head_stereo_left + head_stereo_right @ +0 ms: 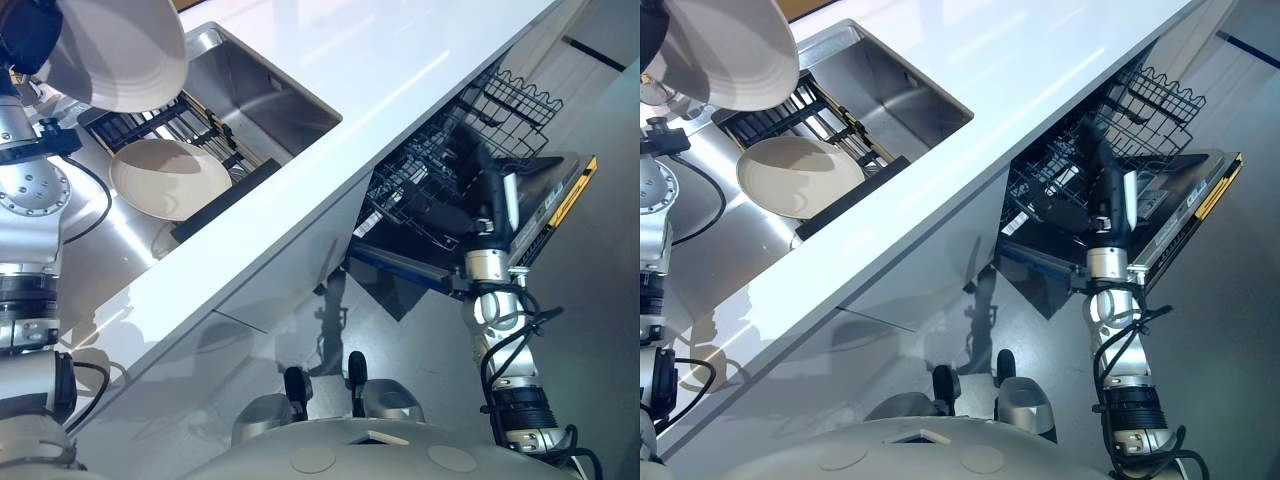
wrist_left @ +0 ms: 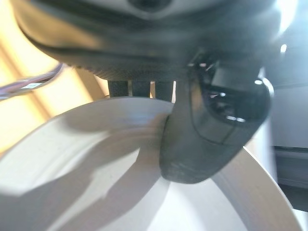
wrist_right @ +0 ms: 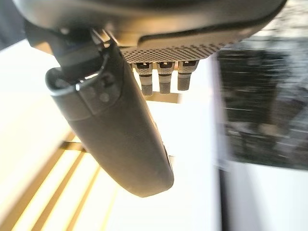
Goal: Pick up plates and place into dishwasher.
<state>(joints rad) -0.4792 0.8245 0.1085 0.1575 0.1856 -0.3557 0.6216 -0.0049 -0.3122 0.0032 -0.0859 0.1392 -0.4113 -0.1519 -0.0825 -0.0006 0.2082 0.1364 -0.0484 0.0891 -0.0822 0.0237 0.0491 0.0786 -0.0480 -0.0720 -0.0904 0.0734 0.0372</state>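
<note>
Left wrist view: a white plate [image 2: 120,178] is pinched at its rim by the left robot hand [image 2: 211,130]; right robot hand [image 3: 125,120] is held open, empty.

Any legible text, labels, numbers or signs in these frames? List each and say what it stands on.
None can be read.
Small white label at the dishwasher opening: print too small to read.
Yellow strip along the dishwasher door's edge: no legible marking.
Plate in the left hand, plate in the sink: no print.
</note>
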